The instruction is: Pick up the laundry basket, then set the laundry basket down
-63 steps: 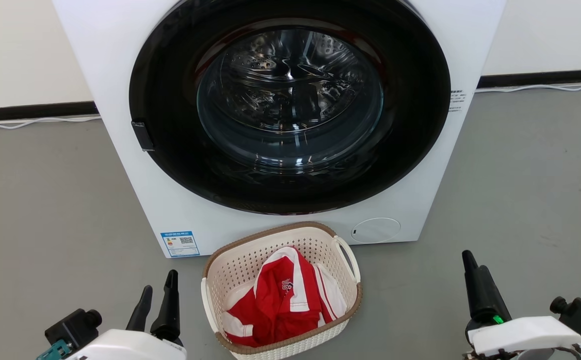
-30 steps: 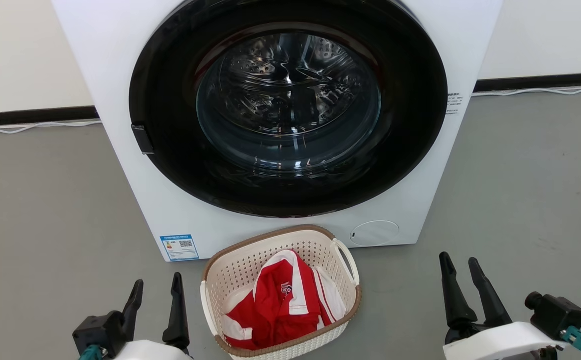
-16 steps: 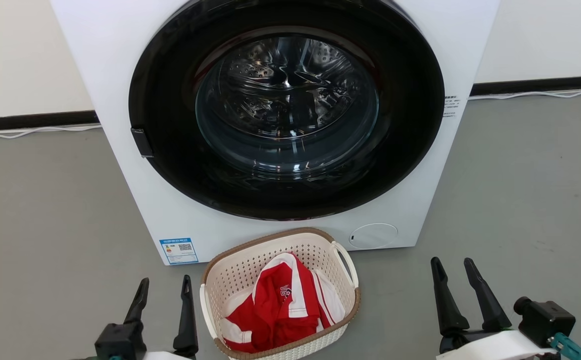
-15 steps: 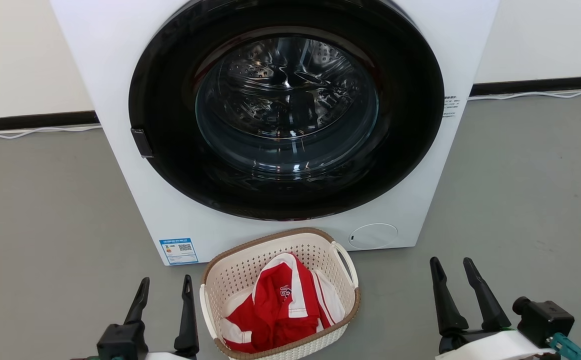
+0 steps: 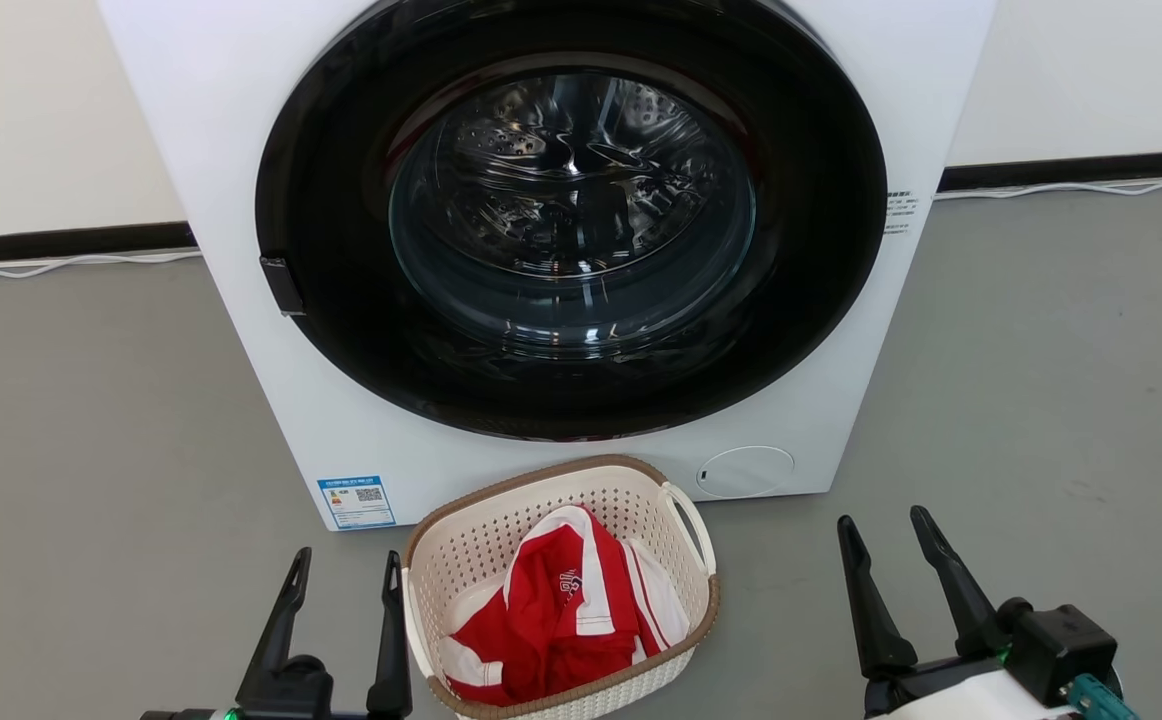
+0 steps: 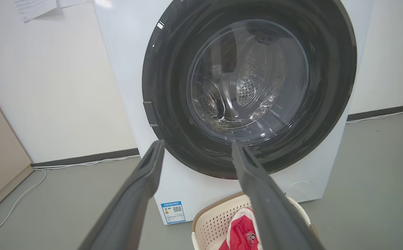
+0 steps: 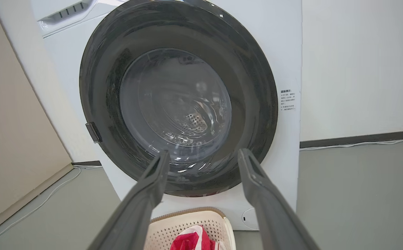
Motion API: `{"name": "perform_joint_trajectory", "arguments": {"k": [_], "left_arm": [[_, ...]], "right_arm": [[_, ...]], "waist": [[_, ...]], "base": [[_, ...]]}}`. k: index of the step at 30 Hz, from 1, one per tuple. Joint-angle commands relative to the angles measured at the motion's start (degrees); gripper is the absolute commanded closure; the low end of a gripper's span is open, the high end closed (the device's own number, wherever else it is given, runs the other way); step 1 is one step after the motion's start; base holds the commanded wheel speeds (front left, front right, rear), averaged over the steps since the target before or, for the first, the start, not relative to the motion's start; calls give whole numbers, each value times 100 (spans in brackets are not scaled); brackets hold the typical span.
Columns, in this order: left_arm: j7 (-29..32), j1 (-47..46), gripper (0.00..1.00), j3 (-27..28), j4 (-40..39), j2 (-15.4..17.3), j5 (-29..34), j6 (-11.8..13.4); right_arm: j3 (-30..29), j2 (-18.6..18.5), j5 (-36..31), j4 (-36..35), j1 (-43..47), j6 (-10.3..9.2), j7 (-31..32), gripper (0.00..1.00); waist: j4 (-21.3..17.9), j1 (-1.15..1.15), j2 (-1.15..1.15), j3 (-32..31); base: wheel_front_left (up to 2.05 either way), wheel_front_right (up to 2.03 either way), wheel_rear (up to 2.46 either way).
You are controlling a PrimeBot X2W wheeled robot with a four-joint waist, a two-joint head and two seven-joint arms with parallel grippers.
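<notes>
White and bulky, the washer (image 5: 241, 150) fills the head view from 10 to 2 o'clock. It sits a shade lower there than two seconds ago, but that is the camera tipping, not the machine moving.

The real change is in the arms, which have both drawn inward. The left pincer (image 5: 348, 555) at 7 o'clock has slid towards the middle. Its inner finger now lines up in that view with the left wall of the laundry basket (image 5: 486, 545), but is well above it and does not touch. The right pincer (image 5: 880, 516) at 4 o'clock has also moved inward, but grey floor still lies between it and the basket's right handle (image 5: 693, 520). Both are spread wide and hold nothing.

The basket itself has not stirred. It rests on the floor (image 5: 91, 450) at 6 o'clock, close under the washer's front. By my reading this is the arms drawing back to rest, with the basket already set down.

The washer's front right behind the far rim leaves no room to push forward, so the lift probably had to go up or back. A red and white shirt (image 5: 551, 610) lies loose inside the basket and could shift if it tilts. The white cable (image 5: 71, 262) along the wall at 9 o'clock and the blue sticker (image 5: 356, 500) at 7 o'clock are out of the way.
</notes>
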Motion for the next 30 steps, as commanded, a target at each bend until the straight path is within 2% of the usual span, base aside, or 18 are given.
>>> {"name": "perform_joint_trajectory", "arguments": {"k": [1, 30], "left_arm": [[-82, -89, 0, 137, -207, 26, 233, 91], [-94, -67, 0, 333, -163, -142, 254, -97]], "right_arm": [[180, -47, -200, -189, -74, 42, -112, 0], [168, -48, -224, -149, -113, 42, -124, 0]], "waist": [[0, 0, 0, 2], [-7, 0, 0, 58]], "base": [[0, 0, 0], [0, 0, 0]]}}
